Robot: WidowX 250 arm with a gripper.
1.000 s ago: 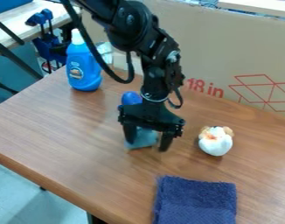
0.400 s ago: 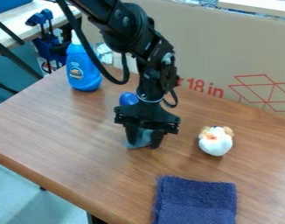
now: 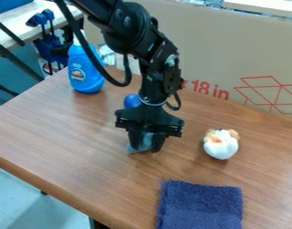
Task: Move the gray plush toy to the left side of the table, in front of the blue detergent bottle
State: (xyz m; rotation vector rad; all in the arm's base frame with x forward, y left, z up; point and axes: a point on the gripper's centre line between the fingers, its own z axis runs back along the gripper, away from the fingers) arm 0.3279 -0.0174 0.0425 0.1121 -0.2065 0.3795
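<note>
Your gripper (image 3: 146,148) has its fingers closed on the teal object (image 3: 144,142) near the centre of the wood-grained table (image 3: 70,129); with the blue rounded part (image 3: 131,100), its apparent long axis points between 11 and 12 o'clock, the junction hidden. From the gripper, you see cardboard (image 3: 223,53) at 1 o'clock.

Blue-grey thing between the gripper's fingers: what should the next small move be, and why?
Probably a short, slow lift: the gripper has a finger against each side of the blue-grey thing, low at the table, so a small rise would test the hold.
</note>
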